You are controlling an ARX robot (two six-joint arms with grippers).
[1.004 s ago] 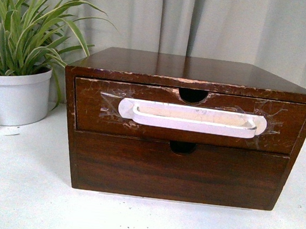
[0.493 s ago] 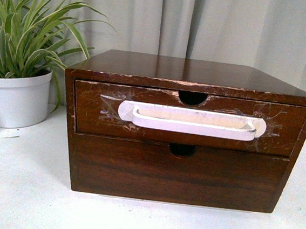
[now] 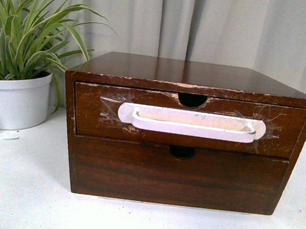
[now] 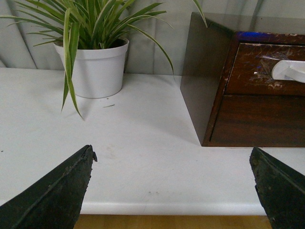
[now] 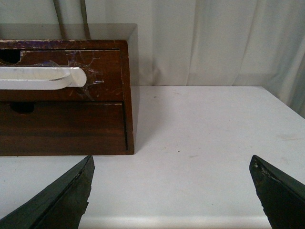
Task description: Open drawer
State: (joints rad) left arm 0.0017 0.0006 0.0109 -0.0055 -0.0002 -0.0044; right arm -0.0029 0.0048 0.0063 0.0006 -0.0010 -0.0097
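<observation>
Pulling the handle [image 3: 191,122] off-centre risks peeling its tape or dragging the whole chest [image 3: 189,72]. The drawer [image 3: 90,122] sits shut in the upper slot. Left gripper [image 4: 171,150] and right gripper [image 5: 171,159] both stand spread wide, clear of it.

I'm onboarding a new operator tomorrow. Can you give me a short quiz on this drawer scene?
1. True or false: the drawer with the white handle is already pulled out.
2. What stands beside the cabinet, on the robot's left? A potted plant; B mug; C lamp.
3. Fill in: the left gripper and right gripper are both ____.
Key: 1 false, it sits shut; 2 A; 3 open.
</observation>
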